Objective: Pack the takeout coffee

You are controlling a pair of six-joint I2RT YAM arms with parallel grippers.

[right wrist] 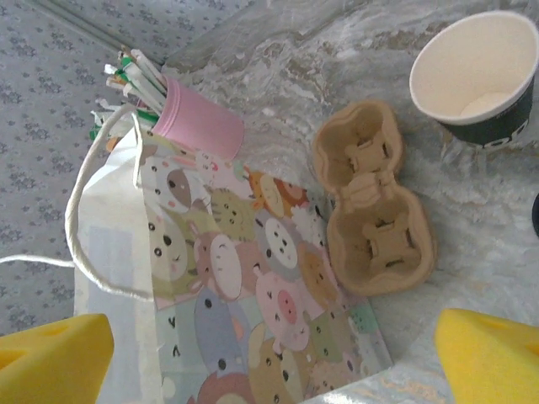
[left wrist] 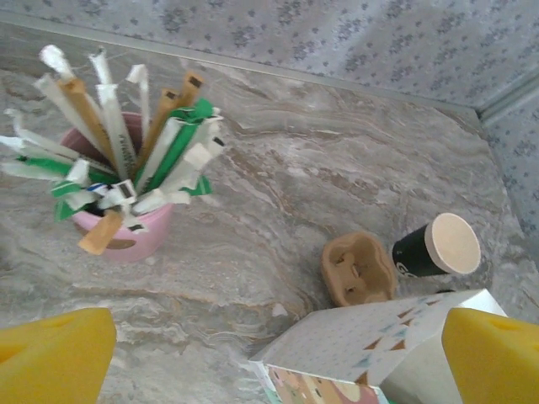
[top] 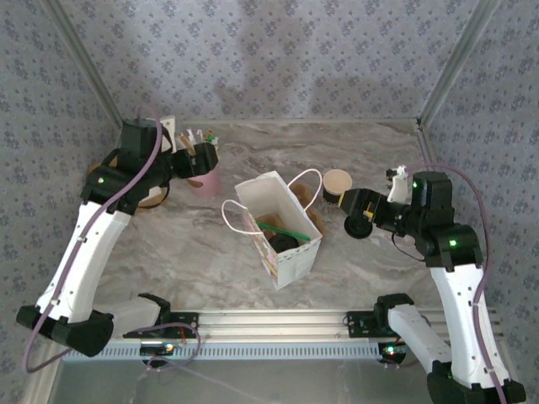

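A white paper bag with cartoon animals stands open at the table's middle. Inside it I see a round black lid beside a green straw. It looks like the top of the takeout coffee; the bag hides the cup's wall. My left gripper hangs open above the pink cup of straws, nothing between its yellow fingertips. My right gripper is open and empty just right of the bag, near the dark-walled cup.
A brown pulp cup carrier lies behind the bag, next to the empty dark cup. The pink straw cup stands back left. A brown thing sits partly behind the left arm. Patterned walls close in the back and sides.
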